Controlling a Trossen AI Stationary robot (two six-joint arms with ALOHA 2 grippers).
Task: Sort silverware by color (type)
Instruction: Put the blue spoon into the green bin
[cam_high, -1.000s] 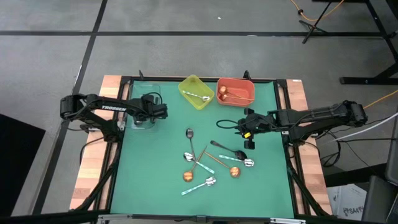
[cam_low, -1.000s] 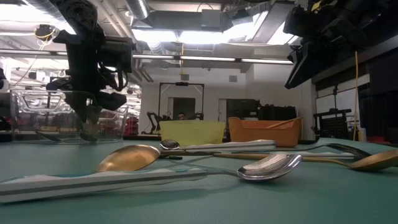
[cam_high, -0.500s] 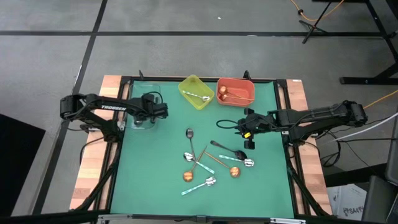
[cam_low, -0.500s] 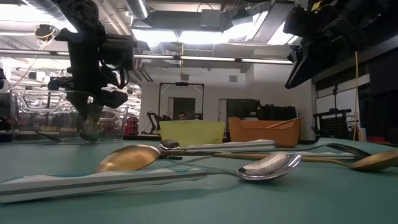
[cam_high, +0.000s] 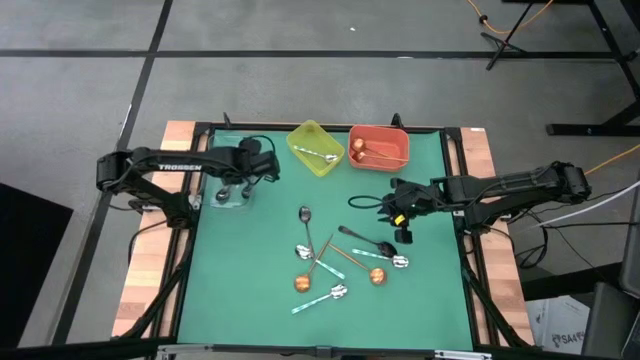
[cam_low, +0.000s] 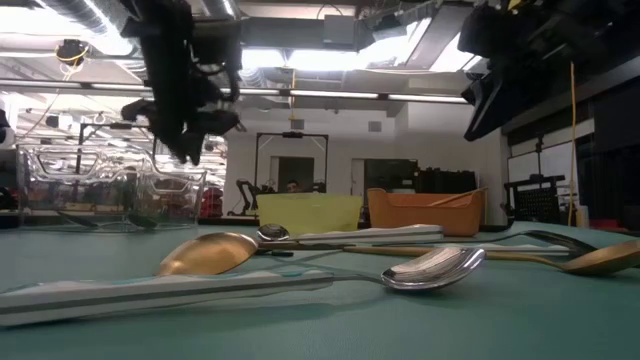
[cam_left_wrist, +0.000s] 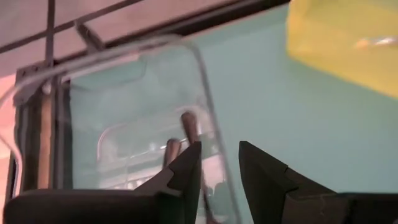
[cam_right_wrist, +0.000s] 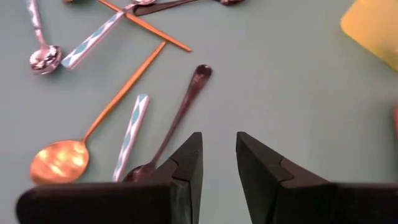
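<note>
Over the upper left of the green desk (cam_high: 430, 300), my left gripper (cam_high: 262, 168) hangs above the clear plastic tub (cam_high: 232, 192), fingers (cam_left_wrist: 186, 168) a narrow gap apart and holding nothing. Through the tub's wall, in my left wrist view, I see two dark spoon handles (cam_left_wrist: 189, 127) lying inside. My right gripper (cam_high: 405, 215) hovers at centre right of the high view, above the bare desk beside the spoon pile, its fingers (cam_right_wrist: 258, 165) also slightly apart and empty.

Most of the silverware lies loose in the middle of the desk: a black spoon (cam_high: 305, 222), another black spoon (cam_high: 368, 241) at the right of the pile, a copper spoon (cam_high: 303, 281), a second copper spoon (cam_high: 376, 274) and teal-handled silver spoons (cam_high: 322, 297) crossing one another. At the top centre of the frame sits a yellow bin (cam_high: 316, 147) holding one teal-handled spoon (cam_high: 318, 154), and close beside it on the right an orange bin (cam_high: 379, 148) with copper spoons (cam_high: 362, 153) in it.
</note>
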